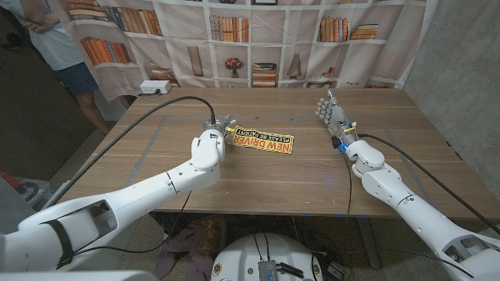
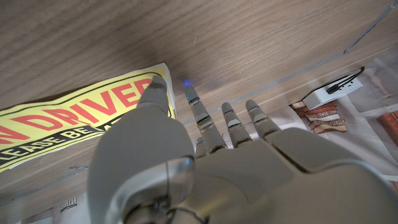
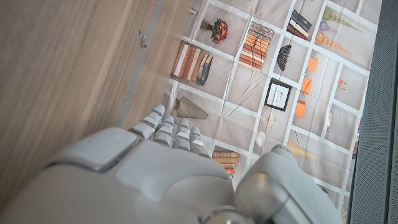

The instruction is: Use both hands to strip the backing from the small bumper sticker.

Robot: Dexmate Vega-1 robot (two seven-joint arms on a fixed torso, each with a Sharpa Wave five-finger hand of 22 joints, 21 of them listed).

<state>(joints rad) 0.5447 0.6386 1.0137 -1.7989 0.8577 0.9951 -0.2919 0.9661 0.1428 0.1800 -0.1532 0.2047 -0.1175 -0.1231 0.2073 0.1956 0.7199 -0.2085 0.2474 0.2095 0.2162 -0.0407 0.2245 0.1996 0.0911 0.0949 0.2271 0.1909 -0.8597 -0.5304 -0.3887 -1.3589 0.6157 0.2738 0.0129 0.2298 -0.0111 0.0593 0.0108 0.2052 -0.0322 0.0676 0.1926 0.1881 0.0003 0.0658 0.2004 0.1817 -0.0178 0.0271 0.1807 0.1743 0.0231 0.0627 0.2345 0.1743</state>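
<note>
Two hands are over the wooden table (image 1: 312,176), well apart from each other. The left hand (image 1: 217,129) is at the left end of the small bumper sticker (image 1: 262,144), a yellow strip with red and black lettering that lies flat near the middle of the table, slightly left of centre. In the left wrist view the left hand (image 2: 205,155) has its thumb tip on the sticker's (image 2: 68,118) yellow corner by the red letters, while the other fingers (image 2: 198,112) reach out straight and apart over bare wood just beside the sticker's edge. It grips nothing; whether the thumb presses the sticker or only hovers on it I cannot tell.

To the right, the right hand (image 1: 334,115) stands raised above the table with fingers pointing level and spread, holding nothing, well apart from the sticker. The right wrist view shows the right hand (image 3: 155,168) from behind, fingers extended toward the bookshelf-printed curtain (image 3: 280,74) at the far side.

A white power strip (image 1: 155,87) sits at the far left table edge, and a person (image 1: 58,43) stands at the far left corner.
</note>
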